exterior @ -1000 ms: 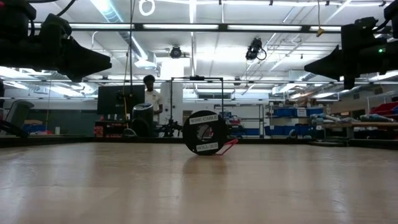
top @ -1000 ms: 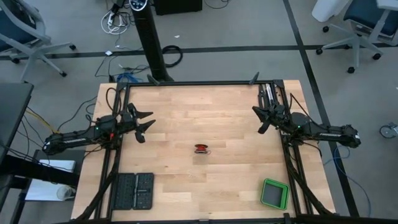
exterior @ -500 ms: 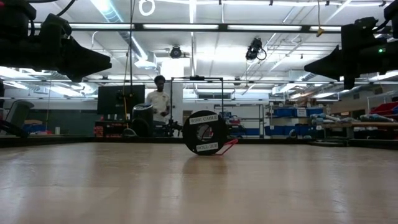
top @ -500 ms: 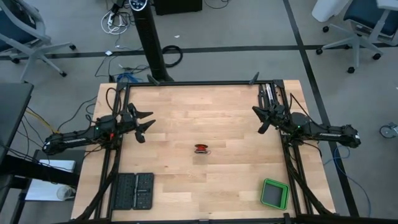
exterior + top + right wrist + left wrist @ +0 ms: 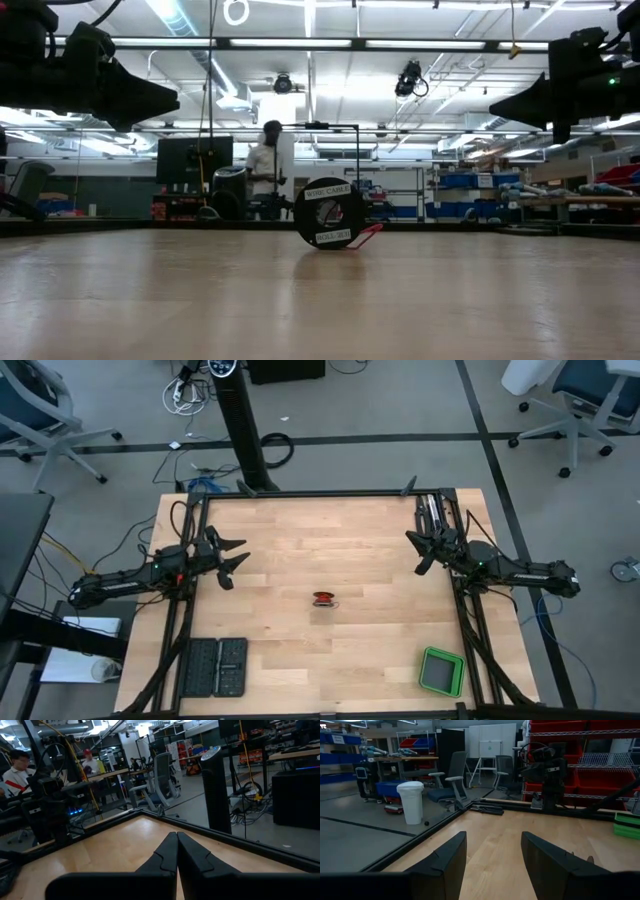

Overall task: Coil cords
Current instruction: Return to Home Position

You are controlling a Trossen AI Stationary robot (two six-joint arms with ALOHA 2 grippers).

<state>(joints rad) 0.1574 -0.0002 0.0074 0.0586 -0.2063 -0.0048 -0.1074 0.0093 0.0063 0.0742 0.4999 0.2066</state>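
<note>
From above, the black spool is sitting mid-tabletop, with both arms parked at opposite edges, seemingly homed. At table level, the red cord is trailing a loop beside it. On the wrists, the left end effector is gaping empty; the right end effector is pressing closed, empty.

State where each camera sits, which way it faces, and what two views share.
High: overhead, straight down on the wooden table; dark left arm and right arm show.
Low: tabletop height, level into the room; arms overhang top corners.
Left wrist: on left arm, facing across the table; open left tool shows.
Right wrist: likewise on right arm; shut right tool shows.
Shared: high and low both show the black round spool of red-orange cord.
</note>
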